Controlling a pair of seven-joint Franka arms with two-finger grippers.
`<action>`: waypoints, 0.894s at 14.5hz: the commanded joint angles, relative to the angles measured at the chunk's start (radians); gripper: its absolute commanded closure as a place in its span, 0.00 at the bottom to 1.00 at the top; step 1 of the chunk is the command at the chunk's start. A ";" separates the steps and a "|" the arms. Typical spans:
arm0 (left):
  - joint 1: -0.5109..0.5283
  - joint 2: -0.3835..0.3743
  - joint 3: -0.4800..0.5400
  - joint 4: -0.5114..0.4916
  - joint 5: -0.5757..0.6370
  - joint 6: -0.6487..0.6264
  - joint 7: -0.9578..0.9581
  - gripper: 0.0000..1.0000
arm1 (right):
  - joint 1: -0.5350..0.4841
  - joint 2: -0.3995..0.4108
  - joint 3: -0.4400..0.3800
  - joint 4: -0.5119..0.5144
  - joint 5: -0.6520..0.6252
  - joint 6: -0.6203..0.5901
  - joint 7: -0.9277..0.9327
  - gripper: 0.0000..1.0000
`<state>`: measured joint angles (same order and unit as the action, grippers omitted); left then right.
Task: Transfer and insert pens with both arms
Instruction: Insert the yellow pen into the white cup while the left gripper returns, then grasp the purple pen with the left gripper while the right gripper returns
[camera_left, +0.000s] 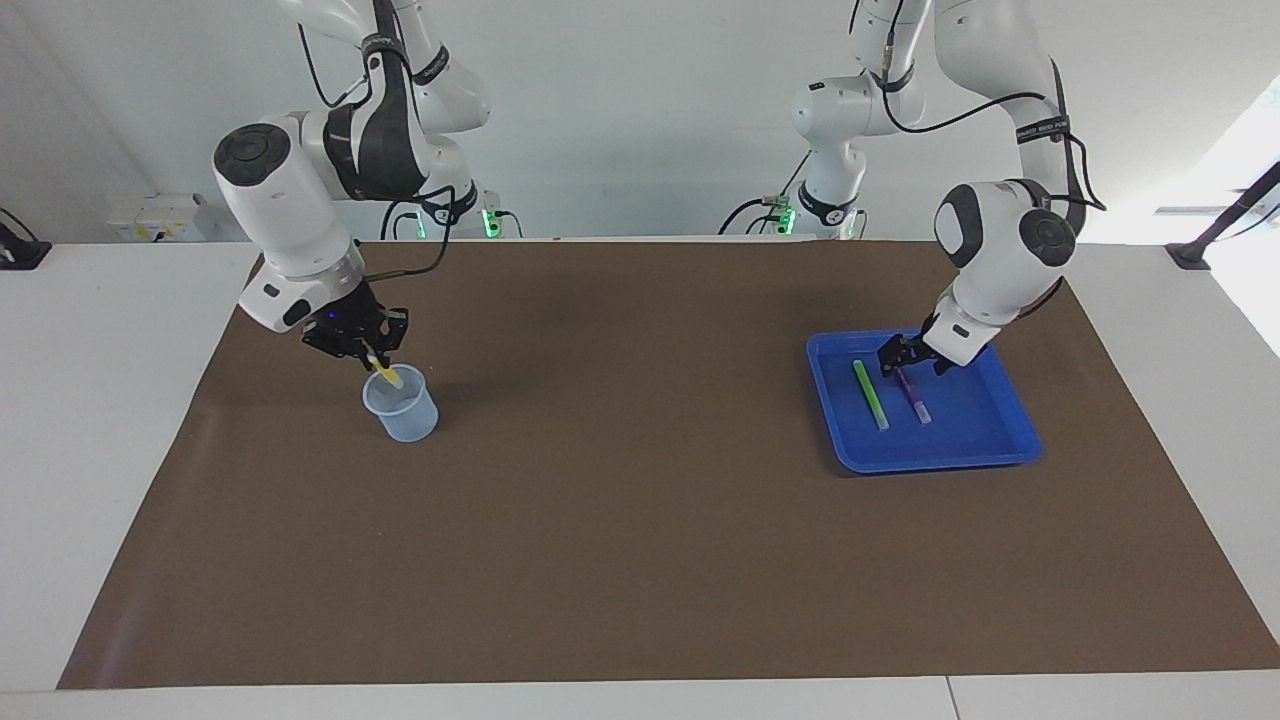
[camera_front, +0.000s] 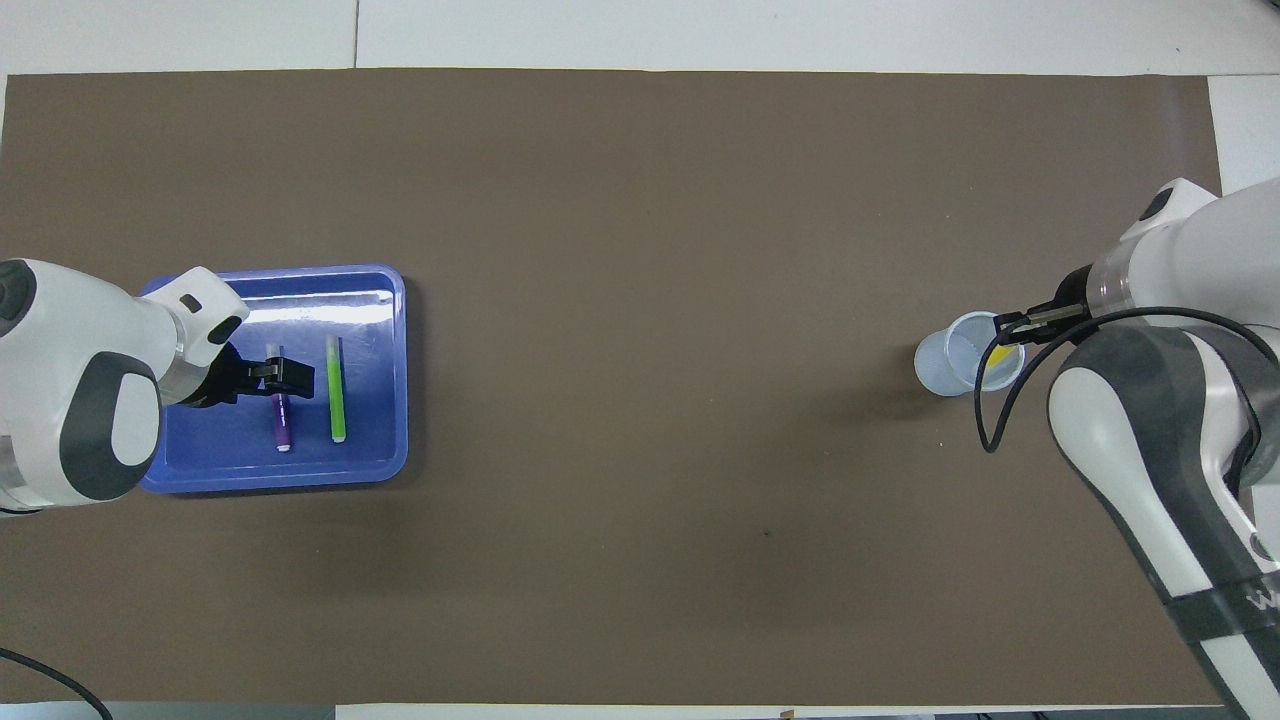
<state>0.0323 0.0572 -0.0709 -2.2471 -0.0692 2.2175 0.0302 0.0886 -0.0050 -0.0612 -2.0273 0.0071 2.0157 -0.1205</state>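
Note:
My right gripper (camera_left: 368, 352) is shut on the yellow pen (camera_left: 385, 373), which tilts down with its lower end inside the pale blue cup (camera_left: 402, 405). From above, the yellow pen (camera_front: 998, 360) shows inside the cup (camera_front: 945, 368) under the right gripper (camera_front: 1003, 326). My left gripper (camera_left: 908, 358) is open and low in the blue tray (camera_left: 990, 445). It straddles the purple pen (camera_left: 914, 398) at the end away from its pale tip. The green pen (camera_left: 870, 394) lies beside the purple one. In the overhead view the left gripper (camera_front: 285, 372) crosses the purple pen (camera_front: 282, 425), next to the green pen (camera_front: 337, 390).
A brown mat (camera_left: 640, 520) covers most of the white table. The tray (camera_front: 392, 300) sits toward the left arm's end and the cup toward the right arm's end. My two white arms with green-lit bases stand at the robots' edge.

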 joint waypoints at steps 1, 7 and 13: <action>0.011 0.001 -0.004 -0.049 0.022 0.086 0.019 0.00 | -0.020 -0.038 0.014 -0.091 -0.013 0.055 -0.013 1.00; 0.031 0.038 -0.004 -0.045 0.065 0.136 0.031 0.10 | -0.024 -0.038 0.015 -0.071 -0.007 0.054 -0.027 0.00; 0.032 0.064 -0.004 -0.039 0.100 0.157 0.033 0.28 | 0.040 -0.027 0.044 0.130 0.227 -0.065 -0.031 0.00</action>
<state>0.0489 0.1160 -0.0696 -2.2837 0.0016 2.3526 0.0503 0.1244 -0.0385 -0.0217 -1.9267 0.1174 1.9720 -0.1419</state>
